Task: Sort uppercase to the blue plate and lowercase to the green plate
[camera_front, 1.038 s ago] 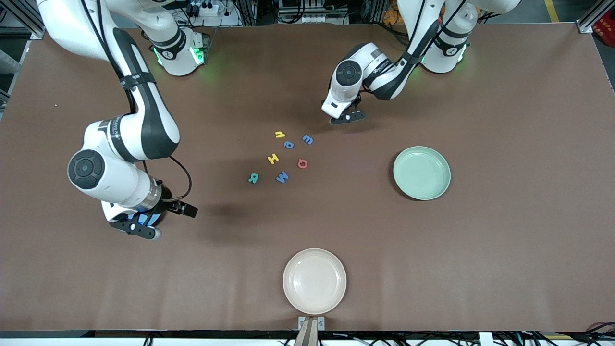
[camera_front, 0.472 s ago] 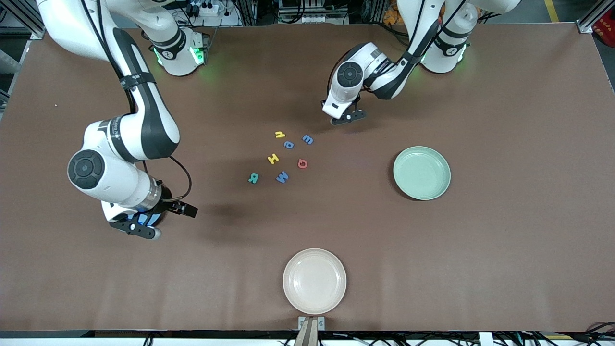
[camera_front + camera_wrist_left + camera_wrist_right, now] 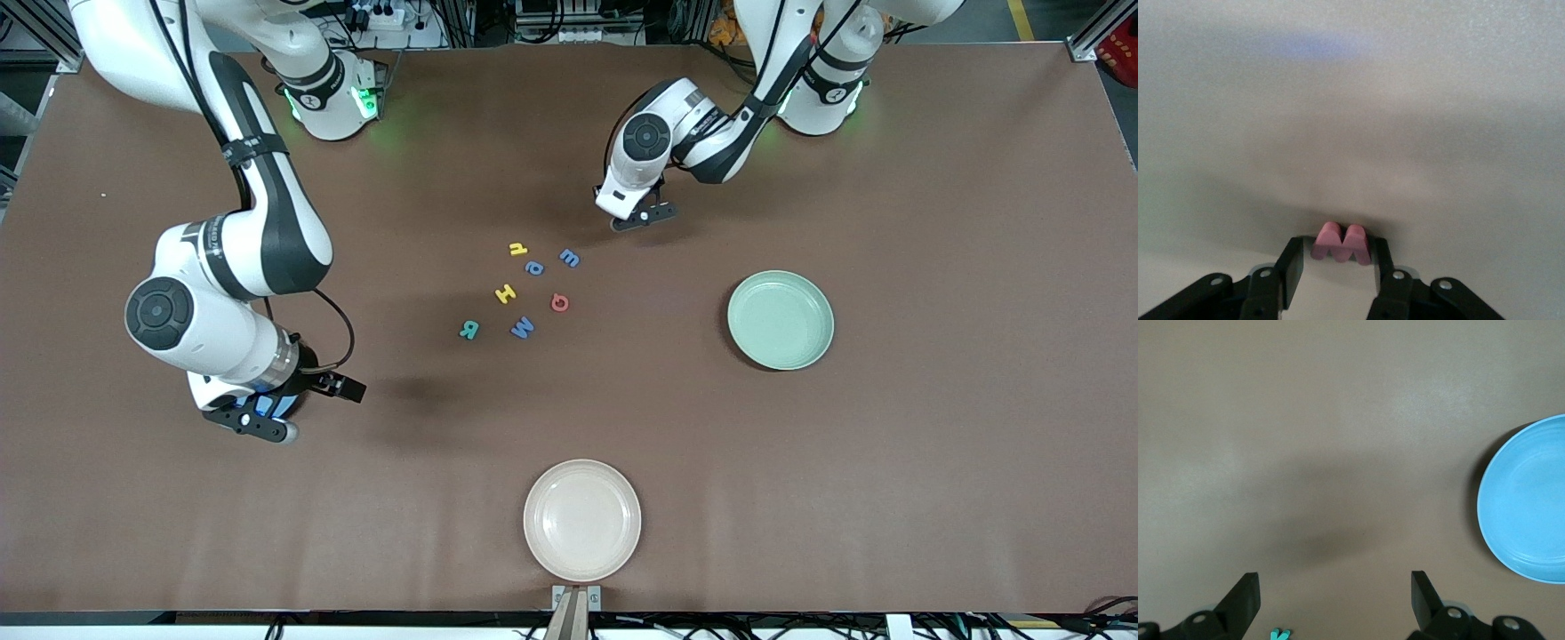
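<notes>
The left hand (image 3: 1337,270) is seen low over the brown matte surface (image 3: 933,427), its two black fingers (image 3: 1290,267) still closing around a small red foam lowercase w (image 3: 1340,243), whose rounded lobes show between them; whether the letter is lifted or rests on the surface cannot be told. In the front view this hand (image 3: 642,216) is placed toward the arms' bases from the letter cluster. Nearest to it lie the small blue foam m (image 3: 570,258), the blue foam a (image 3: 534,268) and the yellow foam n (image 3: 517,249); nearer the front camera are found the yellow foam capital H (image 3: 505,292), the red ring-shaped Q (image 3: 559,302), the larger blue M (image 3: 522,327) and the teal R (image 3: 469,330). The round pale mint-green plate (image 3: 781,320), smooth with a raised rim, is set toward the left arm's end. The right hand (image 3: 1335,600) is held wide open and empty over bare surface, beside the glossy sky-blue round plate (image 3: 1528,500); in the front view it (image 3: 253,422) is mostly hidden under its arm. A round cream plate (image 3: 581,519) lies nearest the front camera.
</notes>
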Controlling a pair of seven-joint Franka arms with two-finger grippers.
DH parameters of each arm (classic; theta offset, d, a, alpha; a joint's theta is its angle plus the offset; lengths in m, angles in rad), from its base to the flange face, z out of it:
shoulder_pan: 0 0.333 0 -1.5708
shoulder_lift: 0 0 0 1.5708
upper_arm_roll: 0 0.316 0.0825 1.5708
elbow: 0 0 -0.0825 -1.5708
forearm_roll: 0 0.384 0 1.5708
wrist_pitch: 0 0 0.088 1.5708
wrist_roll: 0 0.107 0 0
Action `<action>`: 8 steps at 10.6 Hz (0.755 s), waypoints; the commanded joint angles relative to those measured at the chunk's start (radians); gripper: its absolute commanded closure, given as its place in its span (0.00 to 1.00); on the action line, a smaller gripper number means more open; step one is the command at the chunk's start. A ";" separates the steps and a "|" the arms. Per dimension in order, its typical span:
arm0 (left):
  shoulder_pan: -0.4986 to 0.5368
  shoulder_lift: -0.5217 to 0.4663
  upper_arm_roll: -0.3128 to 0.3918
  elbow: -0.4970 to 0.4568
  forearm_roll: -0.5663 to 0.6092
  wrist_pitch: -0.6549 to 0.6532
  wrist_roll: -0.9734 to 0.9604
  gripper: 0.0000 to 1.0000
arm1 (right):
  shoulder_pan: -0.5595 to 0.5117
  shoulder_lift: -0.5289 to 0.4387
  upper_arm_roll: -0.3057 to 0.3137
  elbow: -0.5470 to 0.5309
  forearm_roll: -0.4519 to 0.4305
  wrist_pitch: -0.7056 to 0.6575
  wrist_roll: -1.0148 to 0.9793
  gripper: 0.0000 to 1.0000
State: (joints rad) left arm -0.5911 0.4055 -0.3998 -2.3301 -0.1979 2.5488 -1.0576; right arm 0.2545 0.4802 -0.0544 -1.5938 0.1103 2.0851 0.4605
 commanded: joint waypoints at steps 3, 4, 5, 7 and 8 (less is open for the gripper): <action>-0.010 0.013 -0.001 0.002 -0.029 0.005 -0.010 0.59 | -0.006 0.001 0.004 0.005 0.006 -0.002 0.006 0.00; -0.010 0.013 -0.001 0.000 -0.031 0.005 -0.010 0.61 | -0.008 0.001 0.004 0.005 0.006 0.000 0.006 0.00; -0.010 0.013 -0.001 0.000 -0.029 0.005 -0.010 0.61 | -0.008 0.001 0.004 0.005 0.006 0.000 0.006 0.00; -0.010 0.015 -0.001 0.000 -0.029 0.005 -0.010 0.63 | -0.006 0.001 0.004 0.006 0.006 0.000 0.006 0.00; -0.010 0.013 -0.001 0.000 -0.031 0.005 -0.010 0.64 | -0.008 0.001 0.004 0.006 0.006 0.000 0.006 0.00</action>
State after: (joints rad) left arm -0.5913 0.4060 -0.4010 -2.3272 -0.1986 2.5492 -1.0591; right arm 0.2540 0.4802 -0.0548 -1.5938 0.1103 2.0851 0.4605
